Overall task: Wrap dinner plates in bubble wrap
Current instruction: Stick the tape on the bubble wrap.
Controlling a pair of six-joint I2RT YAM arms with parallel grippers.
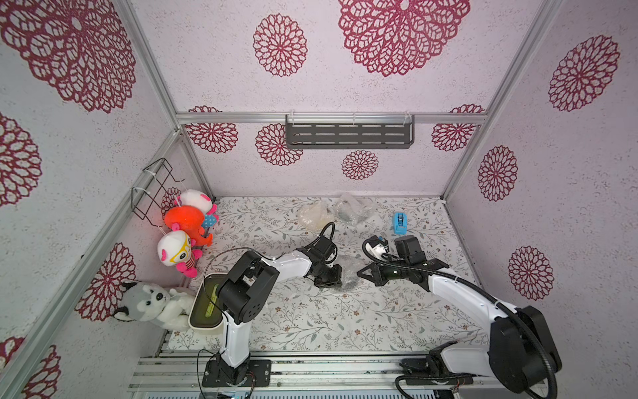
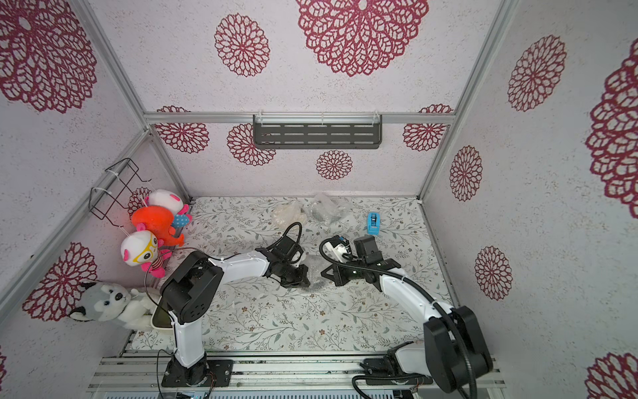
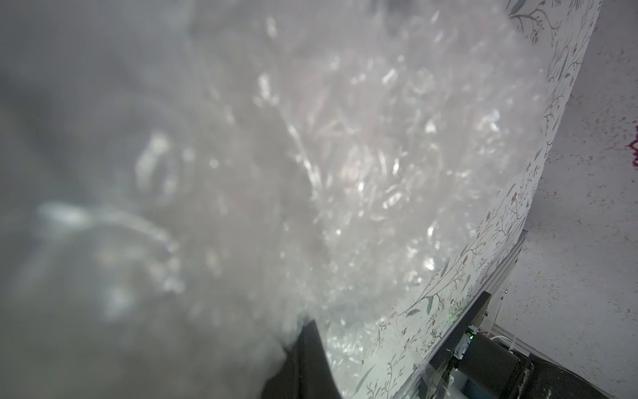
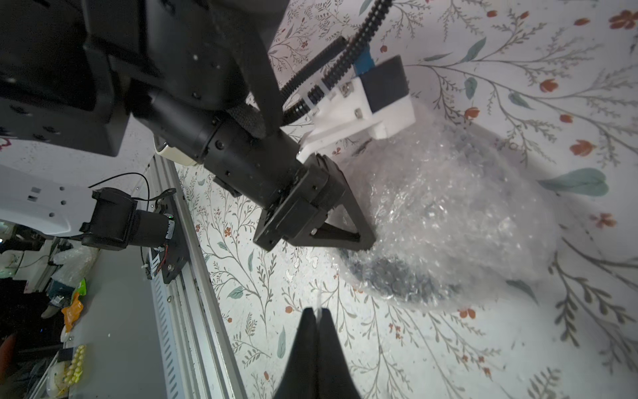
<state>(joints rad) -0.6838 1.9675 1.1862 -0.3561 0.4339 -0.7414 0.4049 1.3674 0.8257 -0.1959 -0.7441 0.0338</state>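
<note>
While the bubble wrap [image 4: 448,207] is pinned over the plate [image 4: 397,279] at the desk [image 1: 310,321] centre by the closed left gripper [image 4: 366,238], seemingly against unfolding, the right gripper [image 4: 316,312] is held closed just beside.

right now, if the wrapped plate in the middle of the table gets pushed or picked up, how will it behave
The bubble wrap looks loose and crinkly, so a pinch would likely lift floppy film first. The dark plate showing through is probably stiff and breakable. Resting low on the table, it should slide, not roll.
</note>
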